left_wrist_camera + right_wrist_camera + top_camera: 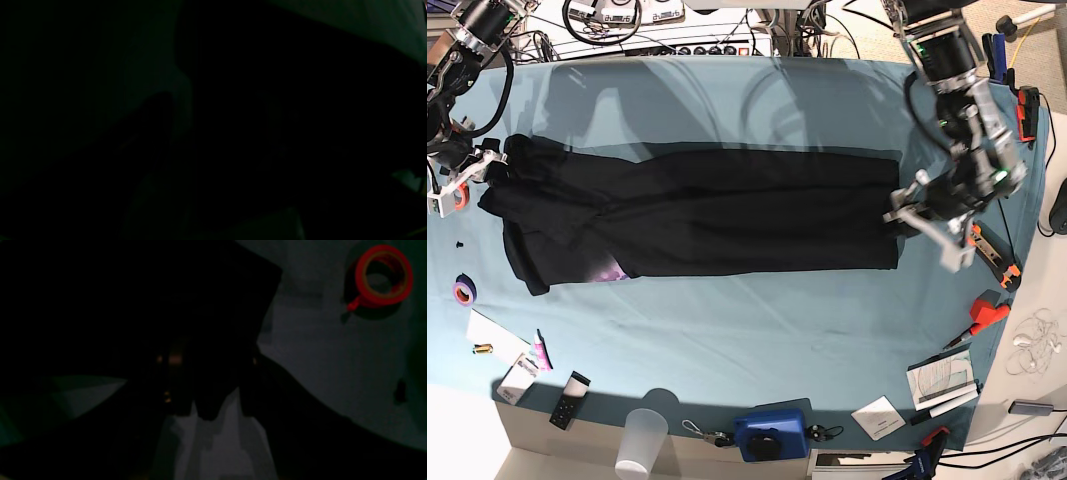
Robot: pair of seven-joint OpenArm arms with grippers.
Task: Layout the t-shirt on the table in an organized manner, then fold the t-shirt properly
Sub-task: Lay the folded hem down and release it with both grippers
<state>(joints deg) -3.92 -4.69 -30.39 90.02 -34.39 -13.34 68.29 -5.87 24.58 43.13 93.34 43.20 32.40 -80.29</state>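
The black t-shirt point(727, 225) lies stretched left to right across the teal table point(727, 100). A bit of its purple print point(607, 270) shows at the lower left. My right gripper point(469, 178) is at the shirt's bunched left end. In the dim right wrist view its fingers point(181, 386) stand apart around a fold of dark cloth, which does not fill the gap. My left gripper point(927, 228) sits at the shirt's right edge with its jaws spread. The left wrist view is almost black and shows dark fabric point(267, 116) with the dim table around it.
A red tape roll point(383, 275) lies on the table by the right gripper. A purple tape roll point(465, 290), cards, a clear cup point(642, 440) and a blue device point(770, 435) sit along the near edge. Orange and red tools point(982, 312) lie at the right edge.
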